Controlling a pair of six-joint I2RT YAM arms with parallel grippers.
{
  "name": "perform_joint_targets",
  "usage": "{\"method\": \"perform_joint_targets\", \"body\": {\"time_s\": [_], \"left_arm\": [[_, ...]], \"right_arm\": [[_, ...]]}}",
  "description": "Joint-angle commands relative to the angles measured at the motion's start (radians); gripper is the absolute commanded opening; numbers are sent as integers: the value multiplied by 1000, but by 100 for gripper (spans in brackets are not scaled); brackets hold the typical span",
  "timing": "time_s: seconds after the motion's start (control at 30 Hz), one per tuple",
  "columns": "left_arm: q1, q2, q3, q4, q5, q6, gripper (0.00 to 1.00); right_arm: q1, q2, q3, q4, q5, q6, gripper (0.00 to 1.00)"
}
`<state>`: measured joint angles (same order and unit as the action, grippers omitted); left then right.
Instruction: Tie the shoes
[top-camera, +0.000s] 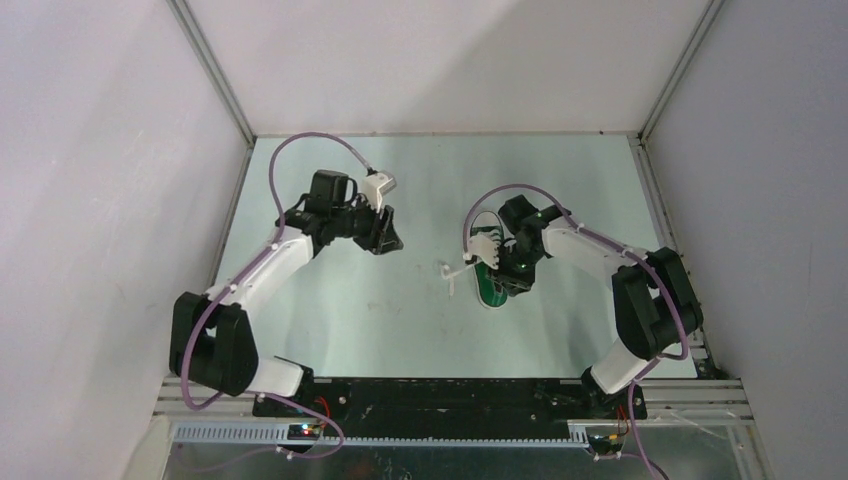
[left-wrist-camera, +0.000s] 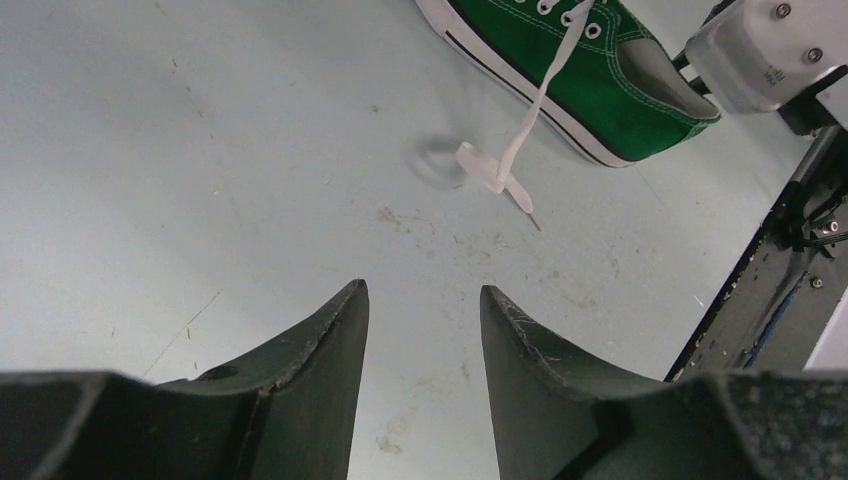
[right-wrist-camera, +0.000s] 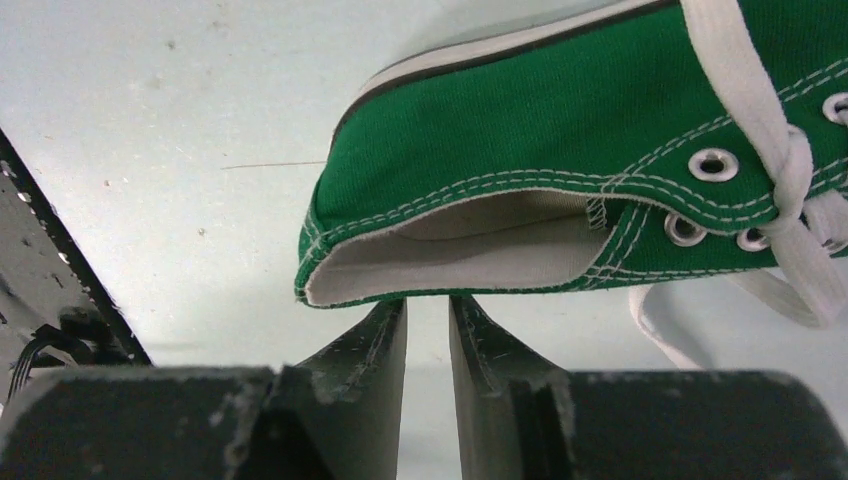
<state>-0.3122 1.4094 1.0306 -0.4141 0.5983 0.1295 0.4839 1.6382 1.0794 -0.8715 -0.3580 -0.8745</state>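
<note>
Top external: green sneaker (top-camera: 488, 268) lies on the worktop (top-camera: 380, 320), right of centre, toe away from the arm bases, heel toward them. Right jaws sit at the heel end, prob. to steady or turn it so the lacing can be reached. Left jaws hang well apart to the left over bare surface, out of the way. A white lace (top-camera: 455, 270) trails off the sneaker's left side.

Left wrist: left jaws apart, empty, aimed toward the loose lace end (left-wrist-camera: 492, 172), which lies flat w/ a fold near its tip; looks like the next pick-up. Nothing blocks that path. Right arm's white housing (left-wrist-camera: 765, 50) crowds the heel.

Right wrist: right jaws narrowly apart, tips at the heel collar's edge, nothing visible btw them; can't tell if they touch it. Lace crosses the eyelets (right-wrist-camera: 712, 163), slack loop beyond the side. No bow seen, so tying seems barely begun.
</note>
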Motion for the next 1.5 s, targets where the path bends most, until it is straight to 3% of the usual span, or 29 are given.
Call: {"method": "perform_joint_targets", "body": {"time_s": [0.0, 0.17, 0.3, 0.57, 0.73, 1.0, 1.37, 1.43, 1.47], "left_arm": [[-2, -90, -27, 15, 50, 15, 51], [-2, -163, -141, 114, 100, 36, 51], [7, -266, -267, 212, 17, -38, 50], [52, -289, -204, 62, 19, -48, 50], [98, -288, -200, 78, 29, -75, 50], [121, -306, -191, 117, 55, -94, 51], [122, -278, -187, 145, 86, -66, 51], [121, -273, -194, 156, 97, -61, 51], [121, -273, -204, 171, 109, -58, 50]], "right_arm": [[-10, -30, 24, -37, 51, 8, 25], [-42, -140, 109, -118, 40, -58, 32], [44, -131, 216, -45, -18, -59, 39], [151, 134, 355, 72, -62, -131, 35], [215, 243, 367, 140, 19, -165, 34], [235, 306, 363, 176, 71, -157, 36], [227, 348, 378, 68, 56, -174, 37], [230, 359, 379, 77, 75, -160, 31], [228, 364, 383, 81, 83, -156, 23]]}}
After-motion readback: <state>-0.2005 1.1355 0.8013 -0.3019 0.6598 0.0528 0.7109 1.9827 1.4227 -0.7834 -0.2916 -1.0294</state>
